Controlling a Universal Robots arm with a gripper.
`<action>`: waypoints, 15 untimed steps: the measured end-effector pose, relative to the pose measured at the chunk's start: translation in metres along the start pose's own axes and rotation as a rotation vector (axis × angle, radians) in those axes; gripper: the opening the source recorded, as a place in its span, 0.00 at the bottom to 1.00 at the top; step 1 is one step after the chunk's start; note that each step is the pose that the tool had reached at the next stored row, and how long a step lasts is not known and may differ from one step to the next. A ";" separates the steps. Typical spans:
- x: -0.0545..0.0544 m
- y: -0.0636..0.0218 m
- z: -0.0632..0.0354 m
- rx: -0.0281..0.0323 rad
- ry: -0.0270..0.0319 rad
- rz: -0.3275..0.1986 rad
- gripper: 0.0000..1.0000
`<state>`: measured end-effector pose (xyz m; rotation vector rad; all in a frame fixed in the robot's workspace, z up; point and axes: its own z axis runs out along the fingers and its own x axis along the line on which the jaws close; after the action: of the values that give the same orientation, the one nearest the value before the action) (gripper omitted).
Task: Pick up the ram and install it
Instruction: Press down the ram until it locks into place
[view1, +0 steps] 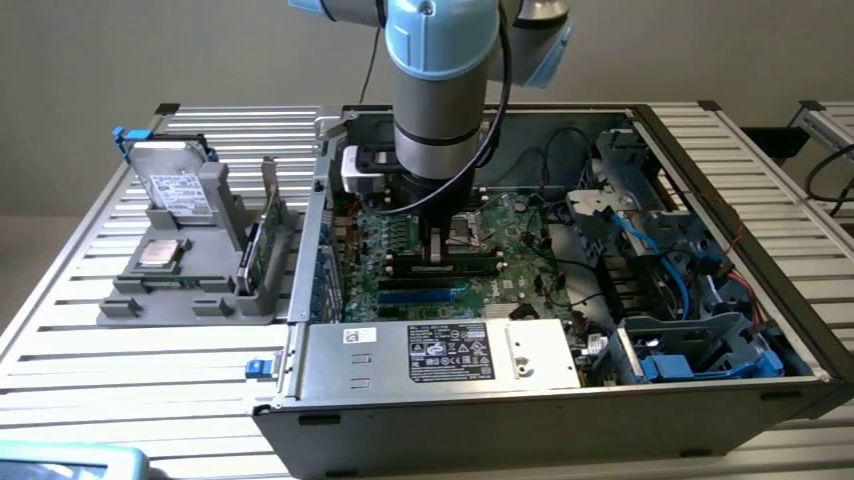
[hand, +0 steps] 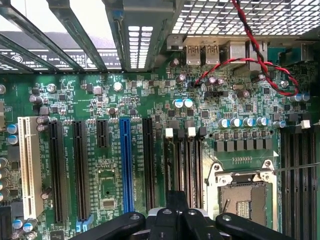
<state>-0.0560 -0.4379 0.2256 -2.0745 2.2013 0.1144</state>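
While hand sits low inside pc case at frame centre, fingers pinched narrow, can't tell if it's holding ram. Wrist view: hand right over memory slots, slots' long axis running straight away from it. Ram itself not made out.

A thick grey arm with pale blue joint caps carries a black cable and ends in a black gripper with round screw heads.
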 end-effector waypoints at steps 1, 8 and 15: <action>0.000 0.0001 0.0002 0.0004 -0.0001 0.000 0.11; 0.000 0.0001 -0.0013 0.0034 -0.0022 -0.001 0.11; -0.002 -0.0002 -0.0166 0.0011 -0.0010 0.000 0.11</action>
<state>-0.0562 -0.4379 0.2424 -2.0733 2.2004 0.1142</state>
